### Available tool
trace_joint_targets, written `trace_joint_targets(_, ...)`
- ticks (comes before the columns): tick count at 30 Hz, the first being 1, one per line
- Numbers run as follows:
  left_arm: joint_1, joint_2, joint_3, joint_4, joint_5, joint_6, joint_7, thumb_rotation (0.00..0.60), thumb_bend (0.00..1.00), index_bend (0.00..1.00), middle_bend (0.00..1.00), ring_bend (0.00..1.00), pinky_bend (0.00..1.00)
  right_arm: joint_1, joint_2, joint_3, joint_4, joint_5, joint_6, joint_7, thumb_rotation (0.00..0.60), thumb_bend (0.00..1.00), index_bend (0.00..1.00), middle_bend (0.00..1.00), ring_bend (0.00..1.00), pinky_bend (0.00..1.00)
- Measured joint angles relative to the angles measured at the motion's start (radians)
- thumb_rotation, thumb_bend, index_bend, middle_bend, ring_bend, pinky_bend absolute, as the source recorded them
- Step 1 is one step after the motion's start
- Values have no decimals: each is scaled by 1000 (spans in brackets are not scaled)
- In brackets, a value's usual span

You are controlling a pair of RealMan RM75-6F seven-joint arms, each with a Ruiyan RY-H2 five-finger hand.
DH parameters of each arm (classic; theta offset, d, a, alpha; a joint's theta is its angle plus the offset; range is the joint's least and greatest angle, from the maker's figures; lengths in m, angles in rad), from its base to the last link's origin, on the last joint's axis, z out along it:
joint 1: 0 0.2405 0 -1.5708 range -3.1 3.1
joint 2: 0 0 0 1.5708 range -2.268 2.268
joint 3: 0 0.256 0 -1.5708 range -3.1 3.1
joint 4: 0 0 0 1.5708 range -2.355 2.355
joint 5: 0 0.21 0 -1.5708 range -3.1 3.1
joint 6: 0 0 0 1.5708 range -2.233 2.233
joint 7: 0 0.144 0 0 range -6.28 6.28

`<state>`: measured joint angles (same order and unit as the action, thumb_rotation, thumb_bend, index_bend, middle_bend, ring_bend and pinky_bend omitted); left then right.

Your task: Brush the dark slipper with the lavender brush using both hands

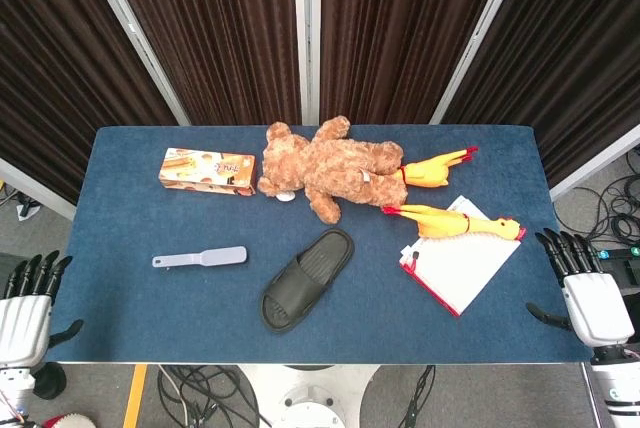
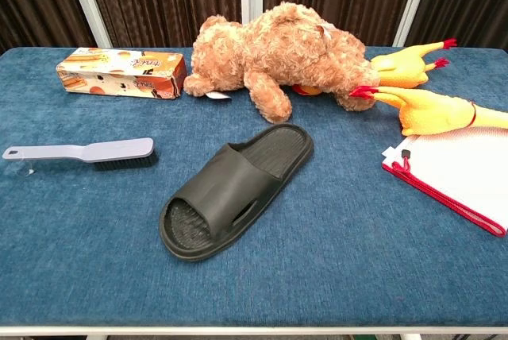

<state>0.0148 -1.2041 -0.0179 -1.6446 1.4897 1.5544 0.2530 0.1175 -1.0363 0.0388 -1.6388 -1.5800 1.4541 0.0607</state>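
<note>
1. Lying near the middle of the blue table [image 1: 120, 278], a bit toward the front edge, is the dark slipper [image 1: 307, 279]. It rests sole down and slanted, with its toe end toward the front left corner and its heel toward the back right corner.
2. The lavender brush [image 1: 200, 258] lies flat to the left of the slipper, well apart from it. Its bristles face down, and its handle points to the left edge.
3. The left hand [image 1: 25, 310] is off the table, just past the front left corner. Its fingers are straight and spread, and it holds nothing.
4. The right hand [image 1: 588, 298] is off the table too, just past the front right corner. Its fingers are also straight and apart, and it holds nothing.
5. A brown teddy bear [image 1: 325, 170] lies on its side near the back edge, in the middle.
6. An orange box [image 1: 207, 171] lies to the left of the bear, near the back edge.
7. Two yellow rubber chickens [image 1: 450, 203] lie to the right of the bear, touching it.
8. A white pouch with red trim [image 1: 462, 263] lies by the right edge, with one chicken resting on its back end.
</note>
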Motion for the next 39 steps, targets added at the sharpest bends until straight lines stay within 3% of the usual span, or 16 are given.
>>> trace_joint_targets(13, -64, 6, -29, -16, -22, -90, -36, 600, 113, 196, 186, 57, 130, 4, 13, 17, 9, 10, 13, 13, 600, 26, 8, 45, 0, 0)
trace_joint_targets(22, -244, -8, -97, 19, -106, -363, -82, 600, 113, 263, 287, 155, 235, 31, 62, 44, -22, 21, -2, -18, 600, 26, 7, 40, 0, 0)
trace_joint_targets(29, -421, -82, -145, 99, -346, -632, 22, 600, 114, 268, 321, 193, 272, 35, 67, 44, -27, 33, -15, -21, 600, 26, 7, 40, 0, 0)
trace_joint_targets(35, -528, -140, -154, 142, -584, -727, 153, 600, 114, 324, 408, 294, 380, 32, 63, 43, -17, 46, -20, -12, 600, 26, 8, 40, 0, 0)
trace_joint_targets(39, -583, -168, -144, 151, -712, -750, 223, 600, 113, 365, 437, 328, 398, 34, 57, 42, -8, 48, -24, -4, 600, 26, 7, 40, 0, 0)
